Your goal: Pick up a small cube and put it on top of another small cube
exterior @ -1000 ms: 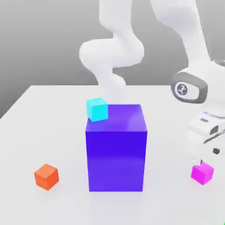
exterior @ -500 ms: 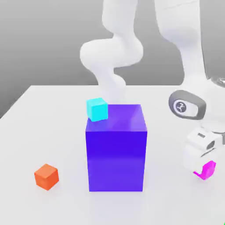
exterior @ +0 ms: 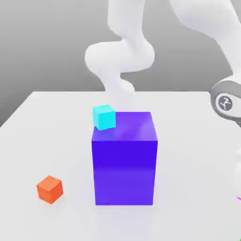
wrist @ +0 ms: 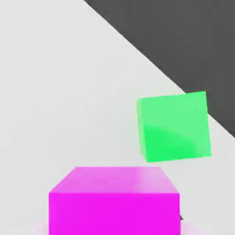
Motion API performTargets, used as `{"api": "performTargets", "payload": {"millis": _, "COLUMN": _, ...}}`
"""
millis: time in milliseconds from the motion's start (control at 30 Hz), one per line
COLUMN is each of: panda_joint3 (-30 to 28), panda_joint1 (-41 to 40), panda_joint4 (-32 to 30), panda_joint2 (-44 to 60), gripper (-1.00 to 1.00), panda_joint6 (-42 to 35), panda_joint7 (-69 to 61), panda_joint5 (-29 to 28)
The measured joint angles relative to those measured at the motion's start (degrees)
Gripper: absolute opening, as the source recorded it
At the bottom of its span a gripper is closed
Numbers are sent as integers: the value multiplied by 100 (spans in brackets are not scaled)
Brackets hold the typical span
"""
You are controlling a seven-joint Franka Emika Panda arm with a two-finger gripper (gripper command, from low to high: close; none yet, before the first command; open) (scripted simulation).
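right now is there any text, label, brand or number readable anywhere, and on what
No readable text: none.
The round grey joint cap on the arm, at the exterior view's right, carries a small white emblem, a symbol and not letters.
The cyan cube, big blue-purple block, orange cube, magenta-pink cube and green cube all have plain faces.

**Soft, even light on a rendered scene**

Bright, diffuse light from above. The purple block (exterior: 124, 157) shows a pale sheen on top and faint reflection on the white table (exterior: 47, 136). Shadows barely register. The magenta cube (wrist: 114, 201) glows saturated, slightly blurred at its base.
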Motion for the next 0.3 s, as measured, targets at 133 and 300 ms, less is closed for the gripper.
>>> {"api": "performTargets", "payload": {"millis": 133, "panda_joint3": -160, "panda_joint1": 16, "panda_joint4": 462, "panda_joint2": 578, "gripper": -100, "panda_joint6": 101, "panda_joint7": -165, "panda_joint5": -165}}
{"api": "performTargets", "payload": {"millis": 300, "panda_joint3": -274, "panda_joint1": 100, "panda_joint4": 509, "panda_joint2": 887, "gripper": 100, "panda_joint6": 361, "panda_joint7": -106, "panda_joint5": -276}}
